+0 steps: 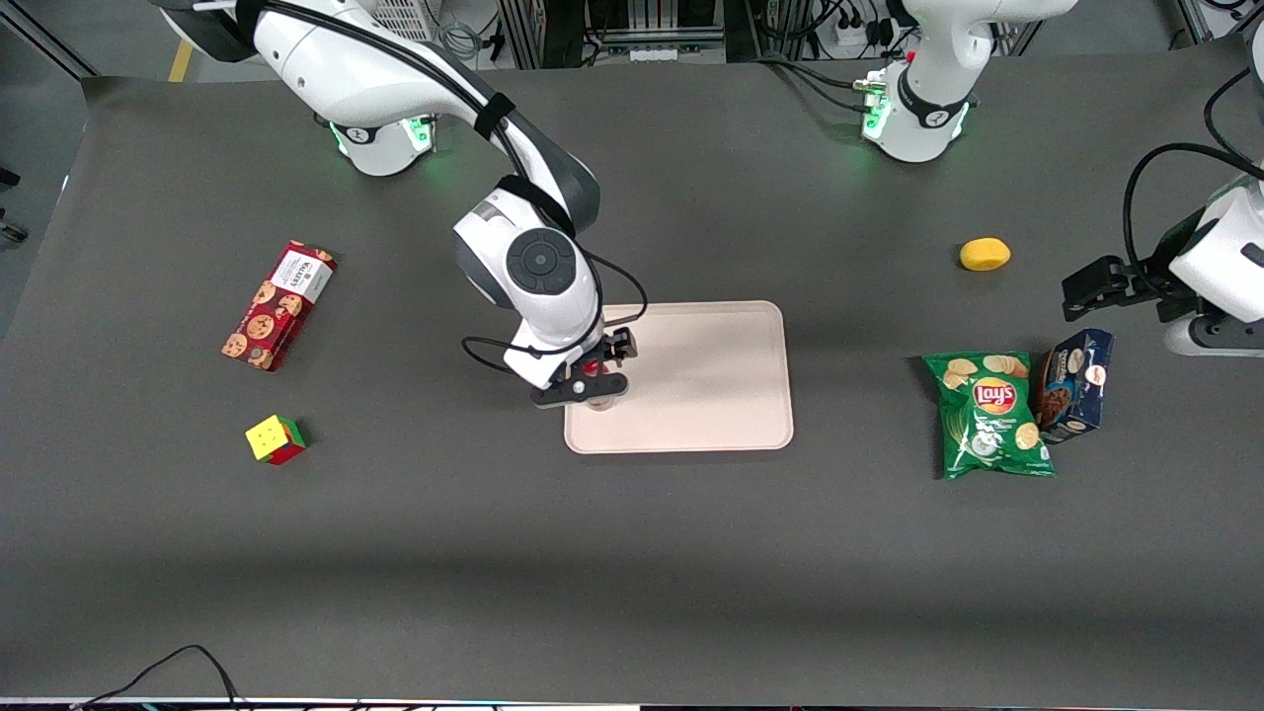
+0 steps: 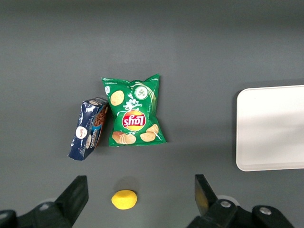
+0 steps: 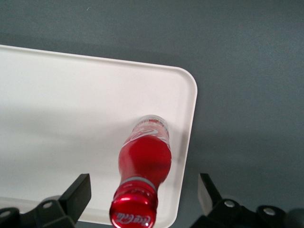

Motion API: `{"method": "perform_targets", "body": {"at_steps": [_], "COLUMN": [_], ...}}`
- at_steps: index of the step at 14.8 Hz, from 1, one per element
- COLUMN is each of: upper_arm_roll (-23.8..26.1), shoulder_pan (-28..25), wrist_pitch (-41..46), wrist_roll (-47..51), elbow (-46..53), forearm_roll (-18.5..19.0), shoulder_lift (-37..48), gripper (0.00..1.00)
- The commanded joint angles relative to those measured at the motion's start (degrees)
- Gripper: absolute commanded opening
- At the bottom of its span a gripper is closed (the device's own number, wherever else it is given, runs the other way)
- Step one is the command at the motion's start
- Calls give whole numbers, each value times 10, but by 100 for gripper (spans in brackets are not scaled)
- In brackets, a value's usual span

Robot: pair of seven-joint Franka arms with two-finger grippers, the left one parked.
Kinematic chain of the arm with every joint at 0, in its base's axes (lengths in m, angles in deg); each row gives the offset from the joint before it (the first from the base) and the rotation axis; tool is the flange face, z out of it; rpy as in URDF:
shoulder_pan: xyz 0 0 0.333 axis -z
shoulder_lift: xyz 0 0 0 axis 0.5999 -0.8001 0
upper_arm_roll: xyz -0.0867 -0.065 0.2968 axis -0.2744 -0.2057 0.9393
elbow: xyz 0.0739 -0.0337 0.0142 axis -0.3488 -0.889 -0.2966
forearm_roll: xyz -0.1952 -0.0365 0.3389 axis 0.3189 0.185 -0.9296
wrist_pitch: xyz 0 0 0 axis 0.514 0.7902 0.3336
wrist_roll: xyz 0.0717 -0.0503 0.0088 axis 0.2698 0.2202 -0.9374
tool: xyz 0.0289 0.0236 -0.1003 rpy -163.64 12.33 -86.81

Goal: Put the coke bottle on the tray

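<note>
The coke bottle [image 3: 145, 161], red with a red cap and white script, stands upright on the pale cream tray [image 3: 71, 95], close to one of its rounded corners. My right gripper [image 3: 143, 186] is open around the bottle's neck, and both fingers stand clear of it with a wide gap on each side. In the front view the gripper [image 1: 592, 380] hovers over the edge of the tray [image 1: 701, 375] toward the working arm's end. Only a bit of the bottle's red [image 1: 591, 369] shows under the hand. The tray's end also shows in the left wrist view [image 2: 270, 128].
A red cookie box [image 1: 278, 305] and a colour cube [image 1: 276, 439] lie toward the working arm's end. A green Lay's bag [image 1: 990, 415], a blue box [image 1: 1074, 385] and a yellow lemon [image 1: 985, 254] lie toward the parked arm's end.
</note>
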Motion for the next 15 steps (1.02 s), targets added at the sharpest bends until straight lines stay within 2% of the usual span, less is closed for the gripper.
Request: {"method": "perform_targets", "body": {"at_steps": [1, 4, 8, 10, 12, 15], "upper_arm_roll": [2, -4, -9, -17, -52, -76], "shoulder_pan": [-2, 0, 11, 30, 34, 74], "wrist_pitch": [0, 6, 102, 158, 212, 250], "wrist_roll": [16, 13, 2, -57, -176, -209], "elbow": [16, 20, 20, 20, 20, 13], "forearm_roll": [11, 11, 11, 11, 7, -23], "shoulder_lift": [-11, 7, 131, 193, 246, 314], "gripper": [100, 100, 100, 100, 100, 100]}}
